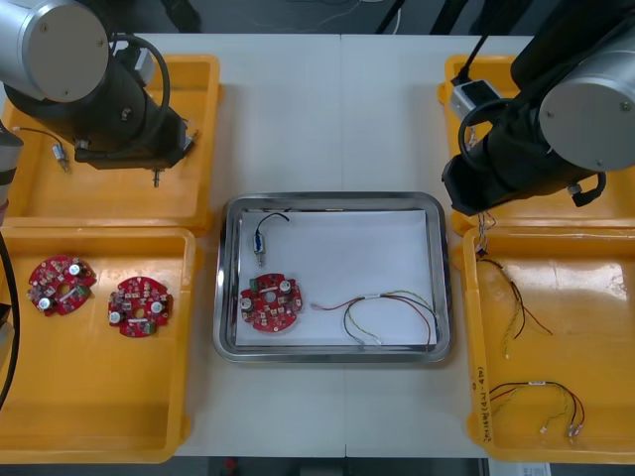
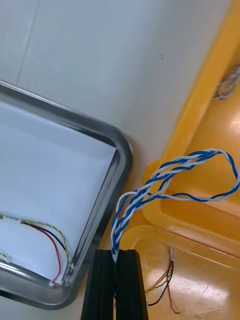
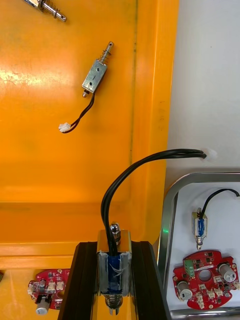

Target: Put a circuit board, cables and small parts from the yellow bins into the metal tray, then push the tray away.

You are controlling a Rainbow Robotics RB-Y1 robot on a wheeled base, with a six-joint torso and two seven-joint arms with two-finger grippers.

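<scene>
My left gripper hangs over the far left yellow bin, shut on a small metal part whose black cable arches toward the metal tray. My right gripper is over the wall between the two right bins, just right of the tray's rim. It is shut on a twisted blue and white cable. On the tray's white inside lie a round red circuit board, a small metal part and a red and yellow cable.
Two more circuit boards lie in the near left bin. Loose small metal parts rest in the far left bin. The near right bin holds red and yellow cables. Bare table lies beyond the tray.
</scene>
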